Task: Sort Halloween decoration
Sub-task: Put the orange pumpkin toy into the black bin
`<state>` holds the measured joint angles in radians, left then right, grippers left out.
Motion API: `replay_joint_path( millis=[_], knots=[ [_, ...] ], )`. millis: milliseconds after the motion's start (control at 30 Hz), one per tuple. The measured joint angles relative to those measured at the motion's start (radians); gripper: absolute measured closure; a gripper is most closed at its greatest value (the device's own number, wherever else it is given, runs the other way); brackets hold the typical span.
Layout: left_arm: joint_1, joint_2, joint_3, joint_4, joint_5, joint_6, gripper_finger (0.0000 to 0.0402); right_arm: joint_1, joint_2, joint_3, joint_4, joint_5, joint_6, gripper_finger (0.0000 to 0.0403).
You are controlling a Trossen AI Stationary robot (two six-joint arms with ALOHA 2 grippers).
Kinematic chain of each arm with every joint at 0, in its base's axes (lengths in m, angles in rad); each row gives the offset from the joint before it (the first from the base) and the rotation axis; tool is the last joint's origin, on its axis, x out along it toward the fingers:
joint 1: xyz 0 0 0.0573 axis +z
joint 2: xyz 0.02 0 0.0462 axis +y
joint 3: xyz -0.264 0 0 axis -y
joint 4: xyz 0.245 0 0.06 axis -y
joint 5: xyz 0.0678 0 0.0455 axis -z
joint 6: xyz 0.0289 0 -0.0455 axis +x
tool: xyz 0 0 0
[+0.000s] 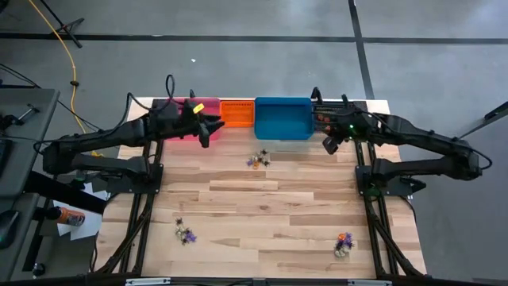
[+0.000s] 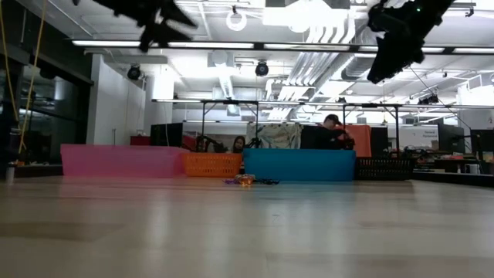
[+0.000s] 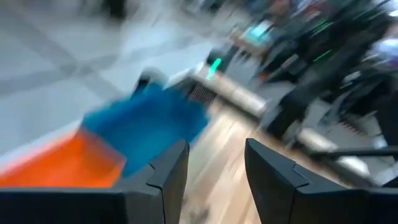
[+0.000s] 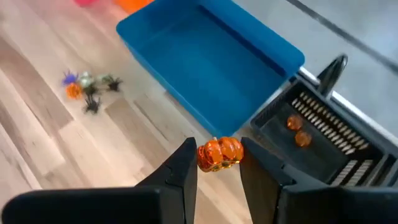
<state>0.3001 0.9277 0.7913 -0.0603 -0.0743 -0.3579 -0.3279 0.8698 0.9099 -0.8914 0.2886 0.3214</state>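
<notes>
Right gripper [image 4: 219,163]: clamped on orange pumpkin trinket [image 4: 220,153], upper right, beside blue bin [image 1: 283,117]. Left gripper [image 3: 214,177]: fingers apart, empty, above pink bin [image 1: 184,119], upper left.

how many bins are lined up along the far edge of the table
4: pink bin under the left arm, orange bin beside it, blue bin in the middle, black bin beside the blue one under the right arm.

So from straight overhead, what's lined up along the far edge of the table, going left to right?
Pink plastic bin → small orange slotted basket → big blue plastic bin → black slotted basket, partly under the right claw, which grips a tiny orange pumpkin trinket.
</notes>
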Motion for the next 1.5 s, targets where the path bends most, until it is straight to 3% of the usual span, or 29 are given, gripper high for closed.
replay_joint_path(
  millis=[133,233,333,533,867,1167,1367,1500],
  knots=[
    [0.028,0.056,-0.037,0.327,0.216,0.063,0.0257,-0.001,-0.006,-0.008,0.005,0.000,0.078,0.0313],
    [0.040,0.096,-0.037,0.408,0.314,0.046,0.0260,-0.026,0.009,-0.008,-0.002,-0.008,0.184,0.0313],
    [0.034,0.113,-0.038,0.396,0.325,0.046,0.0271,-0.086,0.044,-0.008,0.000,-0.048,0.298,0.0313],
    [0.014,0.118,-0.038,0.402,0.327,0.046,0.0292,-0.330,0.203,-0.007,0.040,-0.225,0.303,0.0313],
    [-0.016,0.081,-0.038,0.404,0.387,0.046,0.0294,-0.676,0.490,-0.007,0.171,-0.223,0.239,0.0287],
    [-0.041,0.082,-0.038,0.404,0.387,0.045,0.0294,-0.753,0.663,-0.002,0.245,-0.240,0.270,0.0274],
    [-0.047,0.082,-0.038,0.406,0.386,0.045,0.0294,-0.750,0.683,0.042,0.245,-0.215,0.273,0.0273],
    [-0.048,0.082,-0.038,0.407,0.386,0.031,0.0294,-0.752,0.656,0.099,0.218,-0.255,0.217,0.0273]
  ],
)
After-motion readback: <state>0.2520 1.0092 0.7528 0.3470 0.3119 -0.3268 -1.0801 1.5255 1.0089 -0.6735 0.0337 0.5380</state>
